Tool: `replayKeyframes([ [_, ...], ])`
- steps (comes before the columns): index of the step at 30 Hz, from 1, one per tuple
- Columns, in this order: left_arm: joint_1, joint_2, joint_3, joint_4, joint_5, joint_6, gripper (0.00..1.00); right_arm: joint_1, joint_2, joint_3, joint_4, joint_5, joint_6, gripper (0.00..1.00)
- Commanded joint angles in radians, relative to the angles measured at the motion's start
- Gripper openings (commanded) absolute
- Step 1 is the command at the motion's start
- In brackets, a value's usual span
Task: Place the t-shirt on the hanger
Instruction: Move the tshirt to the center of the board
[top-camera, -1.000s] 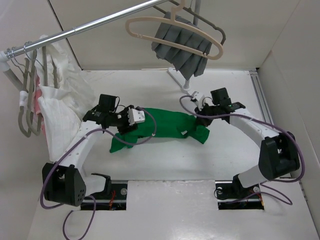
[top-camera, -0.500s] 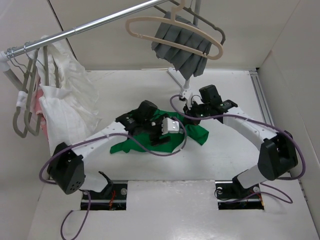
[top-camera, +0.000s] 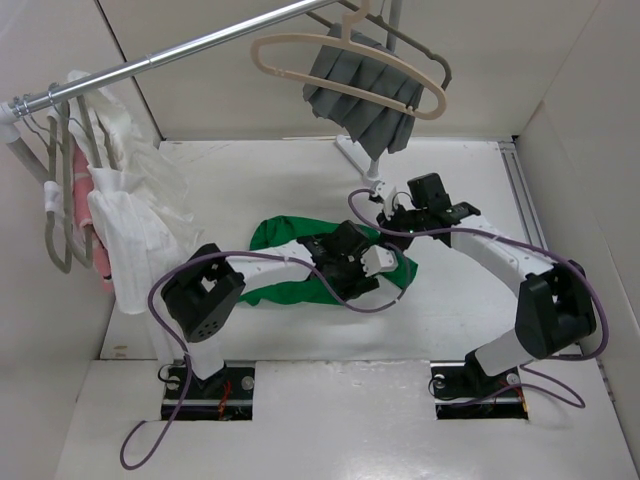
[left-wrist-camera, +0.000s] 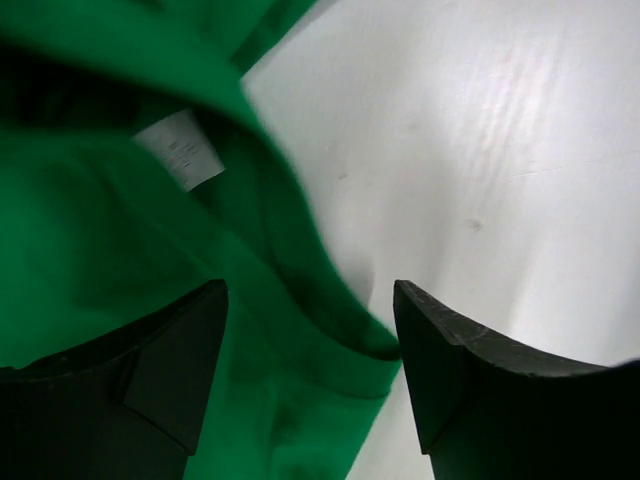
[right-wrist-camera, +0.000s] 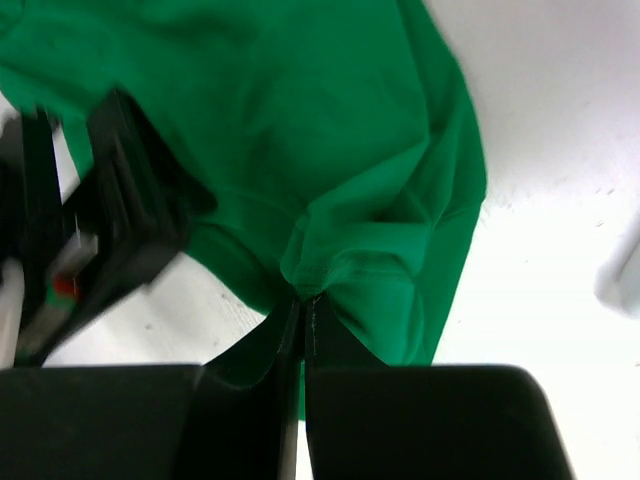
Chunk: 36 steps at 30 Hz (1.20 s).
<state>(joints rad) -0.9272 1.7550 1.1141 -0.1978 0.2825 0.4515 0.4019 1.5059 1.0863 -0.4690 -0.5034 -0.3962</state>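
Pinching the t-shirt (right-wrist-camera: 330, 130) at a fold, right gripper (right-wrist-camera: 303, 310) clamped on it — left gripper (left-wrist-camera: 308, 290) spread wide, hem between its 2 fingers (left-wrist-camera: 170, 370)

left arm (top-camera: 270, 259) covers middle of t-shirt (top-camera: 275, 232)

Left tool (left-wrist-camera: 308, 305) spread wide, right tool (right-wrist-camera: 303, 302) pinched closed

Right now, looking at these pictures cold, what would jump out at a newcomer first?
The bright green t-shirt, bunched mid-table, stands out against the white table. The right gripper is shut on a fold of it, while the left gripper hangs open over its edge. The cream hanger hangs bare on the rail at the back, next to a grey pleated cloth.
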Motion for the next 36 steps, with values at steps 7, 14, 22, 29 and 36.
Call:
replayKeyframes([
  [7, 0.036, -0.011, -0.02, 0.015, -0.078, -0.036, 0.55, -0.011, -0.026, -0.031, 0.053, -0.029, -0.033, 0.0],
  [14, 0.036, -0.02, -0.06, -0.027, -0.078, -0.014, 0.54, -0.011, -0.026, -0.031, 0.05, -0.029, -0.043, 0.0],
  [22, 0.036, -0.089, -0.134, -0.022, -0.095, 0.004, 0.14, -0.02, -0.026, -0.022, 0.041, -0.029, -0.052, 0.0],
  [29, 0.036, -0.212, -0.056, -0.129, -0.051, 0.013, 0.0, -0.054, -0.026, -0.035, -0.008, 0.008, -0.082, 0.0],
  [36, 0.073, -0.39, -0.108, -0.176, 0.056, 0.05, 0.16, -0.083, -0.05, -0.086, -0.008, 0.042, -0.101, 0.0],
])
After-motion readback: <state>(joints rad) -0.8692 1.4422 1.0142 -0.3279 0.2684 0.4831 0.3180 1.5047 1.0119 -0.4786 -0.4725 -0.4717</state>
